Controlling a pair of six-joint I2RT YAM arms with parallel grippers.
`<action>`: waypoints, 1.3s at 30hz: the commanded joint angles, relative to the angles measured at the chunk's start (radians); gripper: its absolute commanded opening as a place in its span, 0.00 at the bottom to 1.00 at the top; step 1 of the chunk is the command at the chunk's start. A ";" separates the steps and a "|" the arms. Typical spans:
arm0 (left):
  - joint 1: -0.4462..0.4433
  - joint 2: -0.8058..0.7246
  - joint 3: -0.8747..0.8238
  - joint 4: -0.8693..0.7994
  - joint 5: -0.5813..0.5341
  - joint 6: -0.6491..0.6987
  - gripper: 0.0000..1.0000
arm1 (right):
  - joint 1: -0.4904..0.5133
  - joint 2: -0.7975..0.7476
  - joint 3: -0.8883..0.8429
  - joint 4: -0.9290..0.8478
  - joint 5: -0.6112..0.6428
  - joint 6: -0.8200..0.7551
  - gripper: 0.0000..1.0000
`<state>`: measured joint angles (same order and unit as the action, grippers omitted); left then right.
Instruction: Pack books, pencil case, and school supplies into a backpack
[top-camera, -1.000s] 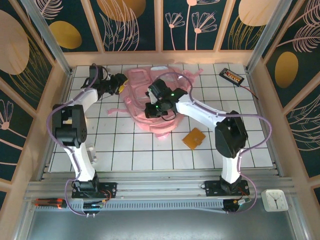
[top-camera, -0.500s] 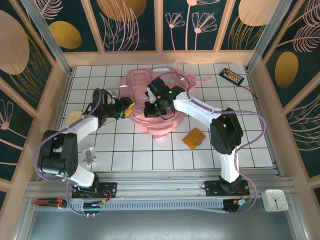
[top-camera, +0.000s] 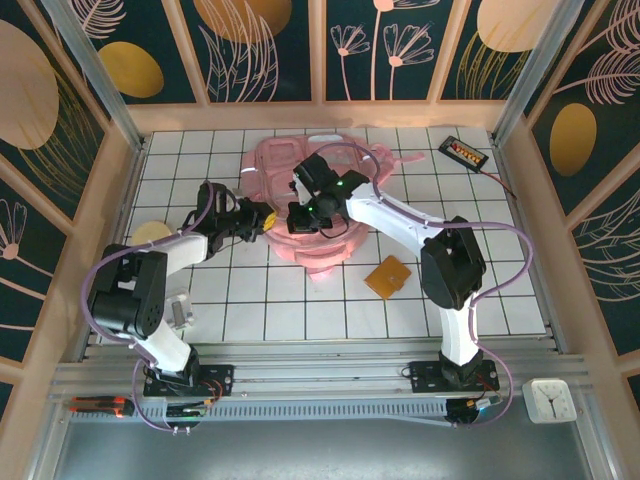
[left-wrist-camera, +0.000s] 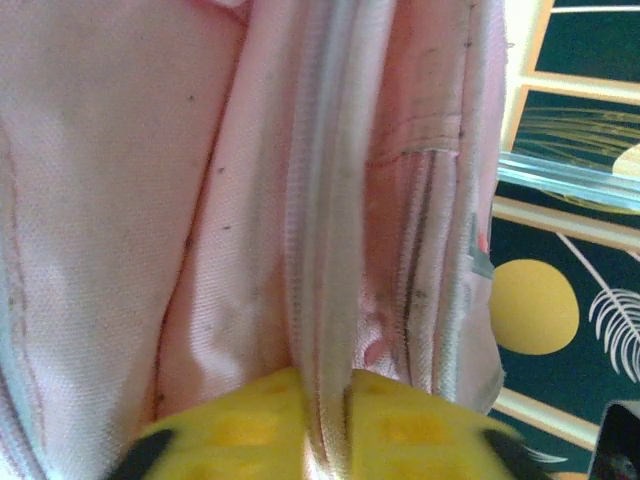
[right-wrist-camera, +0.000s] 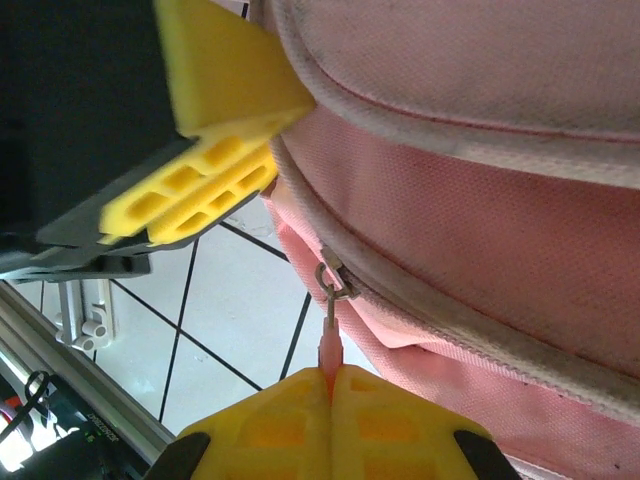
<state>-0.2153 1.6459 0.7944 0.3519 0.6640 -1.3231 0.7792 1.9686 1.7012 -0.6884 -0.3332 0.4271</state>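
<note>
1. Packing looks to be at the opening stage. The pink backpack (top-camera: 275, 165) lies at the far middle of the table (top-camera: 300, 310), and its zip appears not yet run open.
2. The right gripper (right-wrist-camera: 331, 375) is pinched tight on the zip pull (right-wrist-camera: 329, 345). The left gripper (left-wrist-camera: 322, 385) is clamped on a fold of fabric at the bag's left edge.
3. The orange pad (top-camera: 388, 276) lies unpacked on the table, near the bag. Whether the books and pencil case are inside cannot be told.
4. A second earlier, the left gripper stood by the bag's far-left corner with its jaws partly open. It has since moved to the left edge and closed. The right gripper has kept its place, closed throughout.
</note>
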 joint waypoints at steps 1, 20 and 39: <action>-0.002 0.015 0.037 0.081 0.028 -0.013 0.00 | 0.012 -0.007 0.031 -0.026 0.029 0.011 0.00; 0.116 -0.116 0.121 -0.317 0.039 0.323 0.00 | -0.286 -0.144 -0.125 -0.169 0.423 -0.079 0.00; 0.146 -0.121 0.085 -0.193 0.144 0.225 0.00 | -0.032 -0.113 -0.031 -0.100 0.195 0.111 0.62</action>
<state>-0.0784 1.5623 0.8776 0.0486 0.7471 -1.0462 0.6701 1.8954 1.7164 -0.7864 -0.1135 0.4221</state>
